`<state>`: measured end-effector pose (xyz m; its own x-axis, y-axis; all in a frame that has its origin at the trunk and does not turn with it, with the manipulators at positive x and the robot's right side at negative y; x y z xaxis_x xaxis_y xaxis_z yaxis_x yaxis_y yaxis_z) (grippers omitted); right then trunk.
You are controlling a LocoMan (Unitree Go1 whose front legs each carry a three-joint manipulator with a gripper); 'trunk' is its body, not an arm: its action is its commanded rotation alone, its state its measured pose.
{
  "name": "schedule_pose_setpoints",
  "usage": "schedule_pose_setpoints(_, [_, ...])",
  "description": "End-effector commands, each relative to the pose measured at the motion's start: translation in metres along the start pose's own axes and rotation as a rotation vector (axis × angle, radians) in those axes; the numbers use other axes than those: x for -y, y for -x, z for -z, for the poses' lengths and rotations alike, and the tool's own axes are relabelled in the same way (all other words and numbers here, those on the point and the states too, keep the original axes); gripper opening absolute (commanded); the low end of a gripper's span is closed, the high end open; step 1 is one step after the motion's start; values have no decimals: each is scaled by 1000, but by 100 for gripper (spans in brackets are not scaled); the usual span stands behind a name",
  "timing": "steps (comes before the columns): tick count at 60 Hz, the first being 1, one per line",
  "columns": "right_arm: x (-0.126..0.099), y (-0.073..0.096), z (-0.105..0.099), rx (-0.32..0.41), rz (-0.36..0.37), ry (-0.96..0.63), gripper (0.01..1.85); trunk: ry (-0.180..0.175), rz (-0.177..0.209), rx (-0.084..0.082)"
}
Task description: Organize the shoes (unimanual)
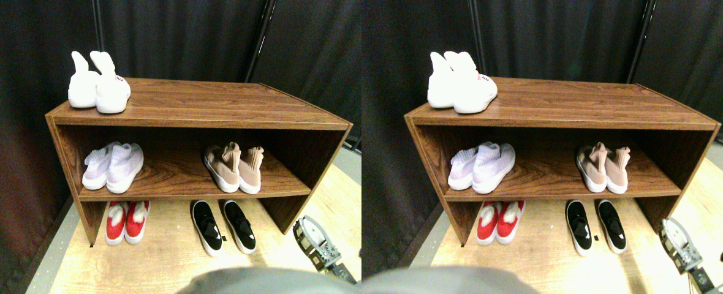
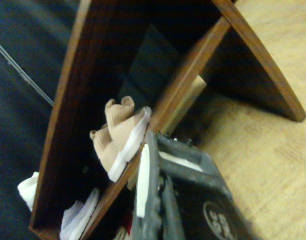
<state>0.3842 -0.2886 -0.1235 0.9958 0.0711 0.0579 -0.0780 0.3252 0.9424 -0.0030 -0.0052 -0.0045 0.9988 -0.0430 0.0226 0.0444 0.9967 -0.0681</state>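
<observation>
While dark curtains (image 1: pixel 184 37) hang behind, wooden shelf (image 1: pixel 214 101) stands — seemingly on pale flooring (image 1: pixel 153 263).

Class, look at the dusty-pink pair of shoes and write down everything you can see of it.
The dusty-pink shoes are knit sock-style sneakers with high ribbed cuffs and white soles. They stand as a pair, upright and side by side, on the right part of the wooden rack's middle shelf, heels towards the front edge. The left shoe is angled slightly away from its partner. Only the shelf touches them; the gripper is low to the right, clear of them. The wrist view shows them too.
</observation>
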Motion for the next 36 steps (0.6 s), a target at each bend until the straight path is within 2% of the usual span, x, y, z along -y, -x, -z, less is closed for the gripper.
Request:
schedule_pose_setpoints(1, [19, -7, 2, 25, 9, -29, 6, 21, -11, -27])
schedule_pose_setpoints(4, [27, -11, 3, 29, 35, -55, 6, 22, -13, -31])
schedule_pose_setpoints(6, [38, -16, 4, 41, 60, -134, 6, 22, -14, -31])
schedule_pose_setpoints(10, [55, -24, 4, 45, 91, -141, 6, 24, -18, -35])
schedule_pose_setpoints(17, [72, -35, 3, 82, 142, -190, 6, 24, -20, -37])
schedule_pose_setpoints(22, [89, -44, 3, 151, 190, -205, 6, 26, -23, -34])
schedule_pose_setpoints(30, [101, -58, -3, 226, 242, -198, 6, 27, -25, -31])
schedule_pose_setpoints(36, [105, -68, -9, 213, 243, -186, 6, 27, -28, -26])
